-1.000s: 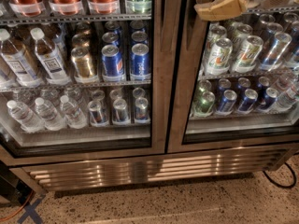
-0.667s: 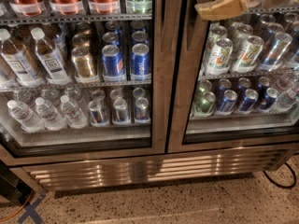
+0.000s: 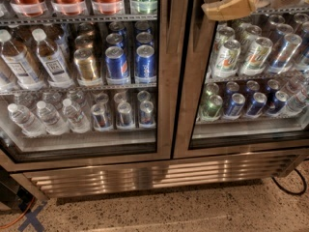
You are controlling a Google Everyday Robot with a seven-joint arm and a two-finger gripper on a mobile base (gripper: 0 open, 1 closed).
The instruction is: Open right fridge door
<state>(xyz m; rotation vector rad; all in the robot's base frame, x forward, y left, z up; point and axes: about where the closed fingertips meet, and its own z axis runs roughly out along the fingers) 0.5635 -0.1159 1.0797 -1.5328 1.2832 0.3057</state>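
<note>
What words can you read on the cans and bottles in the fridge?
"7": maybe, on the green-and-white cans behind the right fridge door; the rest is blurred.
Labels on the blue cans and capped bottles: too blurred to read.
The gripper, top right in front of that door: no text.

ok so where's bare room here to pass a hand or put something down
Bare: the speckled floor below the grille, between orange cord at left and black cable at right. Shelves behind both doors are packed with cans and bottles. The gripper hangs high before the right fridge door.
</note>
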